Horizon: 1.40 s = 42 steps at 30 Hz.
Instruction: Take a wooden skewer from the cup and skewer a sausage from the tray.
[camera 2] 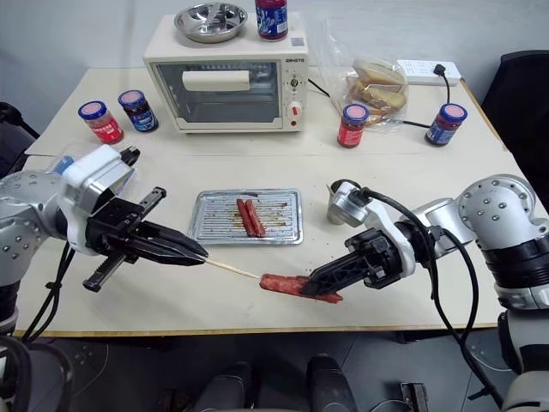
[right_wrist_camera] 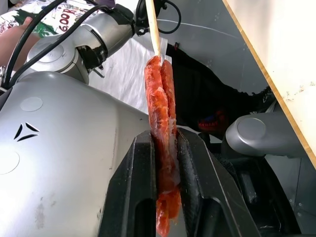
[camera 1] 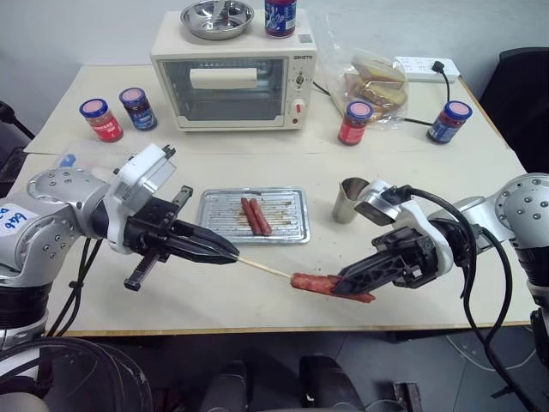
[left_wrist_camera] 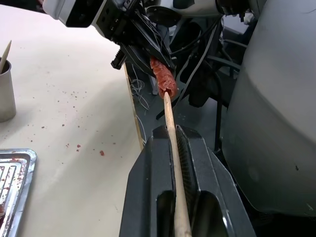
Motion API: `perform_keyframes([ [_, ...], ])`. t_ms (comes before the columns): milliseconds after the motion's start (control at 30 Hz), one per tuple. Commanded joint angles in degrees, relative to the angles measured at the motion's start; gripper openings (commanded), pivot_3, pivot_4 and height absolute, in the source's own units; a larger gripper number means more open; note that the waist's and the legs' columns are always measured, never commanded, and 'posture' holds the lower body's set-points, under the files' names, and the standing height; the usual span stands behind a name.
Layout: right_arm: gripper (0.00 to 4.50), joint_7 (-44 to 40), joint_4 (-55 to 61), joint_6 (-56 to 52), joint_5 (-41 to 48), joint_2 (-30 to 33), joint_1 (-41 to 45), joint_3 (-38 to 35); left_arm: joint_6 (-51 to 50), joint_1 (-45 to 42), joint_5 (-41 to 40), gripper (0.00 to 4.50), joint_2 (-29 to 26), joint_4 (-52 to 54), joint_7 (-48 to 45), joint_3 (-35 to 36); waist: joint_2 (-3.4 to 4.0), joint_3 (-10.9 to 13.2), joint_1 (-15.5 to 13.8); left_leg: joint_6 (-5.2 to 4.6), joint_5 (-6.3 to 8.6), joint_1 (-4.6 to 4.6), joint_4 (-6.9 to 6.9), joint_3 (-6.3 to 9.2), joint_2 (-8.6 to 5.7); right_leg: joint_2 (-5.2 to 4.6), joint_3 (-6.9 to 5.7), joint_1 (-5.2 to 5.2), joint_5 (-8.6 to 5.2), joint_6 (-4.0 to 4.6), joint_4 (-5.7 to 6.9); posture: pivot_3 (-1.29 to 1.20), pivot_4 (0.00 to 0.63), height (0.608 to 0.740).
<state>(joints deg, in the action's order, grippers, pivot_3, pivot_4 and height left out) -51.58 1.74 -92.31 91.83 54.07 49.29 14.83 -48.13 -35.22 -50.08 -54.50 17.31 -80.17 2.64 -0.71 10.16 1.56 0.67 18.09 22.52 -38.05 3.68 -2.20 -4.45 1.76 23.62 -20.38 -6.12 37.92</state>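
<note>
Left eye view: I've got my left gripper (camera 1: 230, 253) clenched on the wooden skewer (camera 1: 264, 269), fingers pointing to the right, well up over the near edge of the surface (camera 1: 171, 300). Skewer runs level toward my right gripper (camera 1: 341, 285), and its tip is in the end of the sausage (camera 1: 319, 284). Right fingers are clamped on that sausage from the other side, pointing left. Sausage is up off the surface, near the front edge, between the two grippers.

Left wrist view: skewer (left_wrist_camera: 174, 163) sits pinched between the two black fingers (left_wrist_camera: 148, 197) and goes straight into the sausage end (left_wrist_camera: 164, 80). Cup (left_wrist_camera: 6, 89) is at the edge of that frame with another stick in it.

Right wrist view: sausage (right_wrist_camera: 162, 148) squeezed between the fingers (right_wrist_camera: 133, 197), looks split along its length, skewer (right_wrist_camera: 153, 27) entering at the far end.

Tray (camera 1: 214, 202) lies mid-surface, behind the grippers, with two more sausages (camera 1: 255, 215) lying side by side on it, touching. Cup (camera 1: 350, 199) stands just right of the tray, close behind my right wrist.

Back of the surface: toaster oven (camera 1: 233, 81) with a steel bowl (camera 1: 217, 18) and a blue jar (camera 1: 280, 15) on top. Red-labelled jar (camera 1: 101, 119) and blue-labelled jar (camera 1: 137, 108) to its left. To its right a bag of bread (camera 1: 375, 86), another red jar (camera 1: 354, 122), another blue jar (camera 1: 449, 121) and a power strip (camera 1: 425, 68).
</note>
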Motion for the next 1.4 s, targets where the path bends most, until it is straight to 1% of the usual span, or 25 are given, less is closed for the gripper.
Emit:
perform_keyframes([
  [33,0.43,0.41,-0.01,-0.19,2.69,-0.24,1.03,-1.97,0.69,0.16,-0.12,0.00,0.27,1.15,0.30,0.28,0.00,0.00,0.01,0.00,0.00,0.00,0.00,0.00,0.00,0.00,0.00,0.00,0.00,0.00,0.00,0.00,0.150,0.740],
  [433,0.43,3.50,-2.52,-0.19,5.26,-1.83,2.40,-1.86,0.29,0.04,-0.79,0.00,2.59,2.35,2.62,-0.28,0.00,0.00,0.03,0.00,0.00,0.00,-0.01,0.00,0.00,0.01,-0.01,0.00,0.00,0.00,0.02,0.00,0.150,0.740],
  [733,0.43,7.30,-4.51,-0.19,9.69,-2.45,3.55,-0.66,0.38,0.39,-1.10,0.00,4.57,3.45,4.44,-0.81,0.00,0.00,0.05,0.00,0.00,0.02,-0.03,0.01,0.00,0.00,-0.02,0.00,0.00,0.00,0.01,0.00,0.150,0.740],
  [900,0.43,9.60,-4.96,0.01,12.63,-2.86,4.07,0.06,0.57,0.08,-0.81,0.00,6.56,3.69,6.23,-1.22,0.00,0.00,0.00,0.00,0.00,0.01,-0.04,0.01,0.00,0.00,-0.02,-0.01,0.00,-0.01,0.01,0.00,0.150,0.740],
  [1367,0.43,13.48,-5.28,0.96,17.09,-2.56,3.94,1.07,0.96,1.19,-0.35,0.00,9.59,4.87,8.84,-1.95,0.00,0.00,0.01,0.00,0.00,0.02,-0.06,0.01,0.00,0.01,-0.04,-0.01,0.01,-0.01,0.02,0.00,0.150,0.740],
  [1400,0.70,13.71,-5.24,1.05,17.37,-2.47,3.85,1.11,0.91,1.25,-0.38,0.00,9.65,4.86,8.89,-1.89,0.00,0.00,0.01,0.00,0.00,0.02,-0.06,0.01,0.00,0.01,-0.04,-0.02,0.01,-0.01,0.02,0.00,0.150,0.740],
])
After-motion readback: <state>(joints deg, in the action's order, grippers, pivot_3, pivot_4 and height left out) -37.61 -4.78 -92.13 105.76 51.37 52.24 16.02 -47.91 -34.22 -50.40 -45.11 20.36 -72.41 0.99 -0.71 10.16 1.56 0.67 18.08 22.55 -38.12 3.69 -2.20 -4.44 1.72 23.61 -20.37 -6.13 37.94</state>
